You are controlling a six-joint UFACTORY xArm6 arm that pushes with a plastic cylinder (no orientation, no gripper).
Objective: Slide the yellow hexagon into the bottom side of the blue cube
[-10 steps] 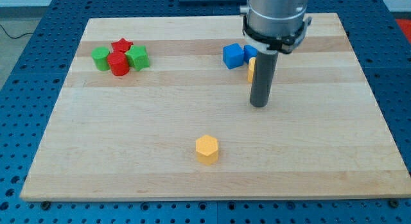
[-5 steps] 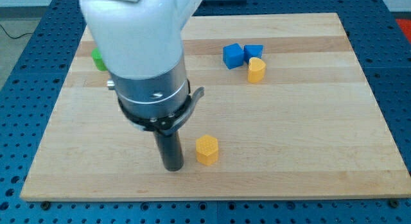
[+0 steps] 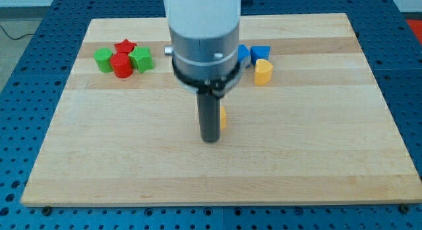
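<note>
My tip (image 3: 210, 139) stands on the board near its middle. The yellow hexagon (image 3: 223, 117) shows only as a sliver against the rod's right side, just above the tip; the rod hides most of it. The blue cube (image 3: 242, 53) is toward the view's top, partly hidden behind the arm's body. It lies up and slightly right of the hexagon.
A second blue block (image 3: 260, 53) sits right of the cube, with a yellow rounded block (image 3: 263, 72) just below it. At the view's top left cluster a green block (image 3: 102, 59), a red star (image 3: 124, 47), a red cylinder (image 3: 121, 66) and another green block (image 3: 141, 58).
The tip swept from the hexagon's lower left to below it and moved up. The yellow hexagon has slid up the board toward the blue cube. The other blocks stayed put.
</note>
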